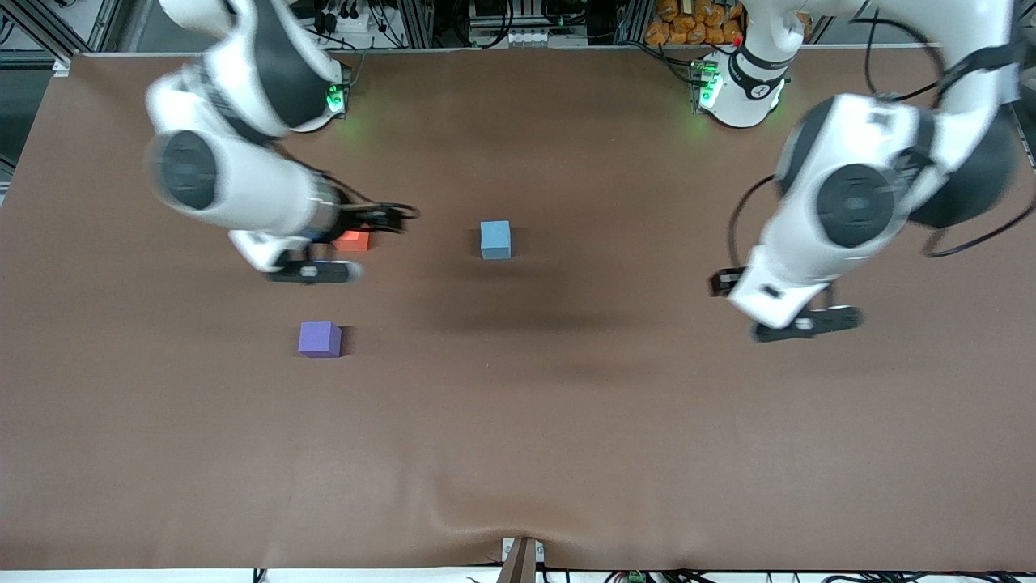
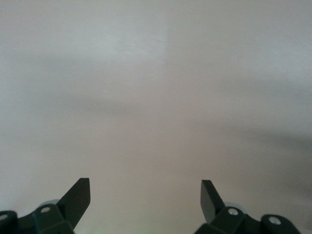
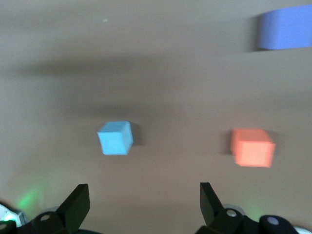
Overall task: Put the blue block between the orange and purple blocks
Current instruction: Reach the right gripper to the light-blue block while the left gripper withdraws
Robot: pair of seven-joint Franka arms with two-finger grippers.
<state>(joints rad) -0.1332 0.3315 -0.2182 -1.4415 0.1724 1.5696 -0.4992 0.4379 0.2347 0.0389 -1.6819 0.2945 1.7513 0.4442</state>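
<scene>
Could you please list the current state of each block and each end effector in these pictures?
blue block: resting on the table, ungrasped, apart from the other two.
orange block: on the table, partly hidden by the right arm.
purple block: on the table, untouched, nearer the front camera than the orange block.
right end effector: open, empty, raised beside the orange block.
left end effector: open, empty, over bare table.
</scene>
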